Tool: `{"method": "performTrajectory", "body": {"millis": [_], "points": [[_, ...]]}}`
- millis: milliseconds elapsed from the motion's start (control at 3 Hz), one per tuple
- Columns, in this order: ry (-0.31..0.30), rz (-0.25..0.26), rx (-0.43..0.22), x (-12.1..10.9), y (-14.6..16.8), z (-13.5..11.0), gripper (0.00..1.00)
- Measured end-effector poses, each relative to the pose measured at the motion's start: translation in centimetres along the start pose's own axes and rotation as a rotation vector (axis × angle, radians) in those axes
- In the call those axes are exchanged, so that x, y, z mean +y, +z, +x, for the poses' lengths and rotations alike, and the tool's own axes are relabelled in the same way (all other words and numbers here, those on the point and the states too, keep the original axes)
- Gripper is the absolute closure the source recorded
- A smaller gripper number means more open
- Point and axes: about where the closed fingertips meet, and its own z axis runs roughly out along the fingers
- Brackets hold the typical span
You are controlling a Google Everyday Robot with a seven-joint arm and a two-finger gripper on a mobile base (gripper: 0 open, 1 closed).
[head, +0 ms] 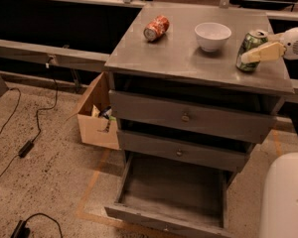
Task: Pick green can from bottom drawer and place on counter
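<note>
The green can (249, 40) stands upright on the counter (179, 56) near its right edge. My gripper (249, 53) reaches in from the right and is open around the can. One pale finger (262, 52) lies across the can's front; the other is hidden behind it. The bottom drawer (164, 218) is pulled out at floor level and its tray shows nothing inside. The two drawers above it are pushed in.
A red-orange can (156, 28) lies on its side at the counter's back left. A white bowl (213, 35) stands left of the green can. An open cardboard box (95, 118) sits on the floor left of the cabinet, and cables (25, 148) lie further left. A white robot part (285, 197) fills the lower right.
</note>
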Motion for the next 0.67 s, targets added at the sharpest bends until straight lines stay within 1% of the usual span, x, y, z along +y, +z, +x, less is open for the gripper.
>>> {"method": "performTrajectory", "body": {"millis": [333, 667], "points": [[0.028, 0.048, -0.022, -0.6, -3.2, -0.4, 0.0], [-0.008, 0.148, -0.04, -1.6, -8.5, -1.5, 0.0]]}}
